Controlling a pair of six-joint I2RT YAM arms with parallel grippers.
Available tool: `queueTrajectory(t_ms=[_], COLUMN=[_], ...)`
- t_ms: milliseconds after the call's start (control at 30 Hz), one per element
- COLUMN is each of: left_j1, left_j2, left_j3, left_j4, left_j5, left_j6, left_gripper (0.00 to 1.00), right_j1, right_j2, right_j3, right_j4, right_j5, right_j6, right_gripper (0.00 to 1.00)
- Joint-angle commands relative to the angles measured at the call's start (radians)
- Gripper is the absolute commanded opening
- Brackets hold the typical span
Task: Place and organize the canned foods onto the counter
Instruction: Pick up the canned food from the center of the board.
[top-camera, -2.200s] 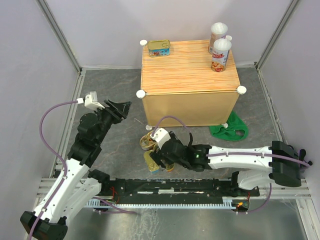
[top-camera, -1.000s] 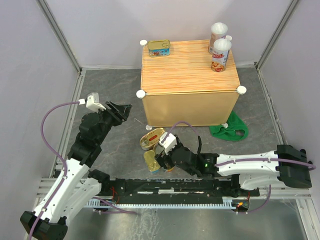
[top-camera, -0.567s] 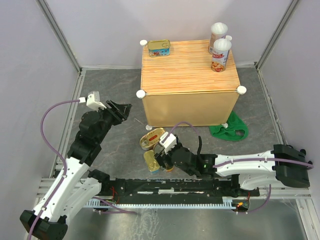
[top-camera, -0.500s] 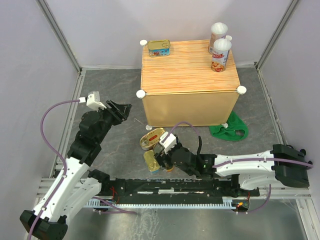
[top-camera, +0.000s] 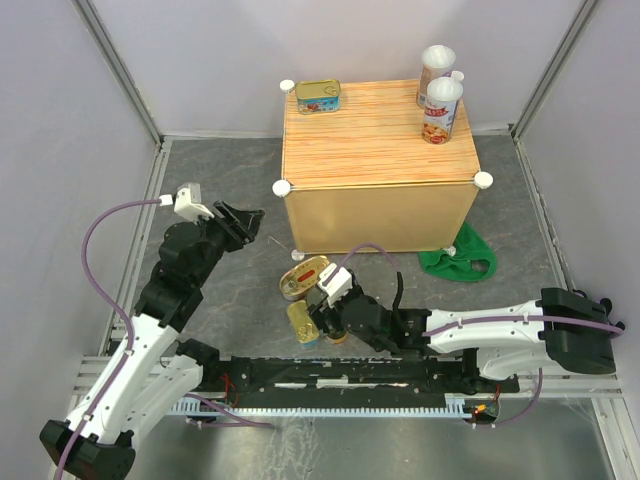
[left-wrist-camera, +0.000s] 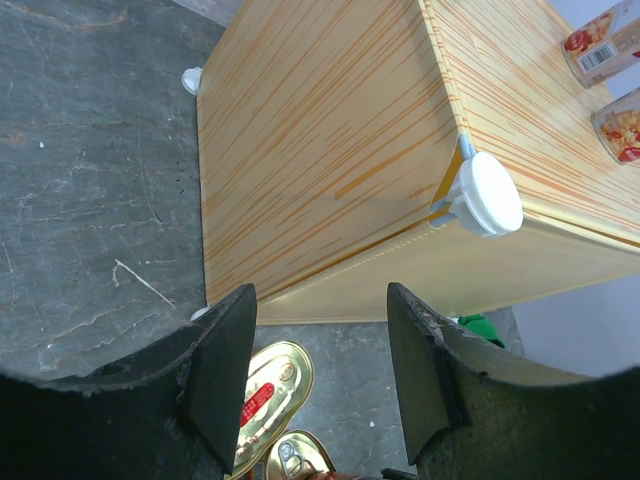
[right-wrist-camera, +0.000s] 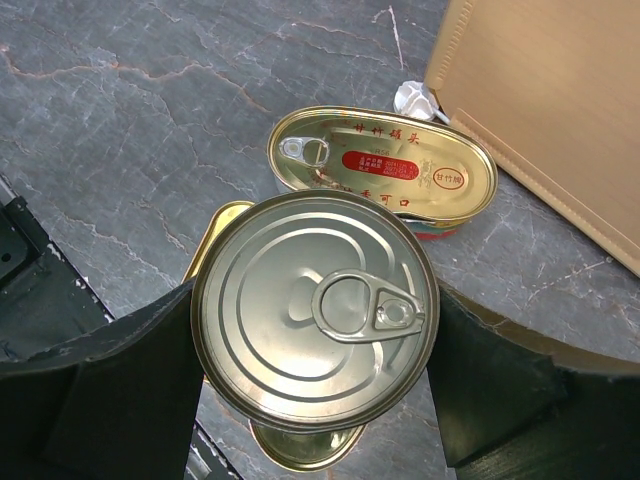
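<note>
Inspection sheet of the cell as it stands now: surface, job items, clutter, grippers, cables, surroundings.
Surface: grey marbled table, scratched.
Job's things: counter holds rectangular tin, front cylinder, rear cylinder; oval tin, round can and third tin off it, near the arm bases.
Clutter: green cloth at counter's right foot.
Grippers: left gripper open, empty; right gripper fingers flank round can, contact unclear.
Cables: left cable, right cable, purple, no snag seen.
Surroundings: lilac walls, metal frame posts.

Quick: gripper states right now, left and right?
Left gripper: open, holding nothing.
Right gripper: jaws on either side of the round silver-lidded tin; whether it is gripped cannot be told.
</note>
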Motion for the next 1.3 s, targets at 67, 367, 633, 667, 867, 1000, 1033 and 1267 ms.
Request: queueTrajectory(t_ms=[67, 367, 633, 667, 867, 1000, 1033, 1267], left_j1=[-0.003, -0.003, -0.003, -0.003, -0.003, -0.003, -0.003, -0.003], left_j2=[-0.035, -0.065, -0.059, -0.056, -0.038, -0.037, -0.037, -0.026], left_j3=[0.035, 0.028, 0.043, 0.046, 0.062, 0.064, 0.066, 0.067], left_j4=[0.028, 0.031, 0.03, 0.03, 0.028, 0.029, 0.03, 0.038], left_j5=[0.013, 0.003, 0.004, 0.004, 0.008, 0.004, 0.002, 0.001], left_j6=[0.032, 0.036, 0.058, 0.063, 0.084, 0.092, 0.094, 0.097], left_gripper=[0.62, 0.62, 0.62, 0.62, 0.62, 0.62, 0.62, 0.62], right_j1=[0.017, 0.031, 0.04, 0.041, 0.044, 0.05, 0.051, 0.056], right_j2=[-0.036, -0.05, -0.055, -0.055, -0.049, -0.053, -0.053, -0.079], right_j3=[0.03, 0.066, 0.086, 0.09, 0.126, 0.153, 0.16, 0.188], right_j4=[-0.039, -0.1, -0.104, -0.102, -0.106, -0.117, -0.118, -0.138], right_j5=[-0.002, 0.018, 0.043, 0.046, 0.05, 0.053, 0.055, 0.062], right_j6=[0.007, 0.006, 0.0, -0.002, -0.022, -0.041, -0.047, -0.073], right_gripper=[0.24, 0.01, 0.01, 0.01, 0.01, 0.01, 0.01, 0.01])
